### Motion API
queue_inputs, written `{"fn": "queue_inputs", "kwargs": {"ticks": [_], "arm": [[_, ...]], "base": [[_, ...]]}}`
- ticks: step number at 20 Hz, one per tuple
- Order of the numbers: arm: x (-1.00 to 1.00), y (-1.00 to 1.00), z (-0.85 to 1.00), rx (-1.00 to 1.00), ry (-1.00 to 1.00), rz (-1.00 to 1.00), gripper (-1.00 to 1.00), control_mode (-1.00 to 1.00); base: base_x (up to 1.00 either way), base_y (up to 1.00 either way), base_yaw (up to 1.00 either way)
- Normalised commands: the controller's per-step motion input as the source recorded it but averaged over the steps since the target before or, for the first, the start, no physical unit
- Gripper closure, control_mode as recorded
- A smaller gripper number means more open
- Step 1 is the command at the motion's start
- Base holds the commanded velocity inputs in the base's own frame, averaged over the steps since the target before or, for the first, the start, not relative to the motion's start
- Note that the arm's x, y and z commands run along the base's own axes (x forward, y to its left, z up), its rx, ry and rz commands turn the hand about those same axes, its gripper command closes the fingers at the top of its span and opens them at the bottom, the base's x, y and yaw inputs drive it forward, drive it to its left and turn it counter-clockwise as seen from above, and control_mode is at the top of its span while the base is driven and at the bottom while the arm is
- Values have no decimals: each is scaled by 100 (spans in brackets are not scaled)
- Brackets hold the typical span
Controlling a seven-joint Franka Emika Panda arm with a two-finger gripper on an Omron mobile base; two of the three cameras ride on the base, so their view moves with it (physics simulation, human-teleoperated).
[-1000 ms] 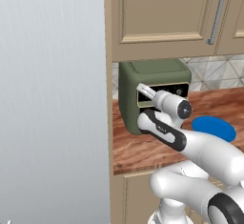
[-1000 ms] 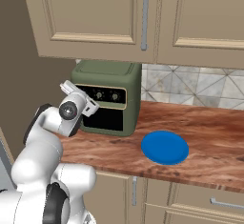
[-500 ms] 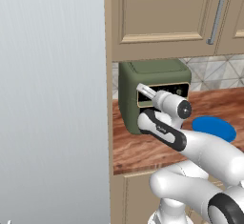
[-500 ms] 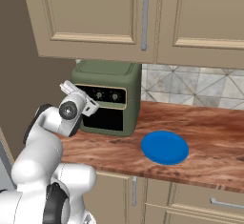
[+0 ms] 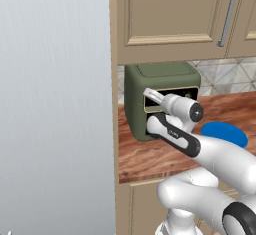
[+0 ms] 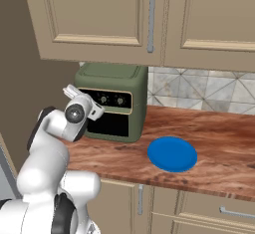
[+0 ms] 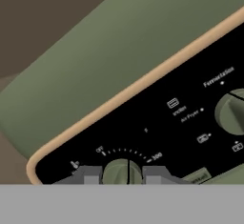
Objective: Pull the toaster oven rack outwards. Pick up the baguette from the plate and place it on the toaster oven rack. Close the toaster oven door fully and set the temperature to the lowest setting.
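- Only the arm has shifted slightly since a second ago: the toaster oven [image 6: 114,101] and the plate [image 6: 172,154] sit where they did in both base views.
- The gripper [image 7: 122,174] is at the left end of the oven's black control strip [image 7: 157,132], its two fingers closed from either side on the temperature knob [image 7: 122,171], the leftmost of the knobs.
- In the hand view a dotted scale arcs over that knob, and the knob's ridge stands straight up between the fingertips [image 7: 90,175].
- A second knob [image 7: 232,114] sits further along the strip to the right, with small mode icons around it; the strip is edged in cream trim.
- The toaster oven door [image 6: 110,124] is shut flat against the oven front; its dark glass hides the cavity, so the rack and the baguette cannot be made out.
- The blue plate lies bare on the wooden counter [image 6: 209,143], to the right of the oven and apart from it.
- The oven stands at the left end of the counter, close under the upper cabinets [image 6: 99,19], its back to the tiled wall [image 6: 199,91].
- Left of the oven in the left base view rises a tall grey panel [image 5: 55,104], so the hand works in a narrow slot there.
- To the right of the oven the counter runs open past the plate, with free room up to the front edge.
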Motion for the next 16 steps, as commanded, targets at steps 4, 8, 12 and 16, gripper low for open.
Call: {"fn": "queue_inputs", "kwargs": {"ticks": [4, 8, 12, 16], "arm": [[0, 0, -19, -8, 0, 9, 100, -100], [0, 0, -26, -13, -3, 10, 100, -100], [0, 0, -27, -15, -5, 6, 100, -100], [0, 6, -17, -14, -8, 0, 100, -100]], "base": [[0, 0, 0], [0, 0, 0], [0, 0, 0], [0, 0, 0]]}}
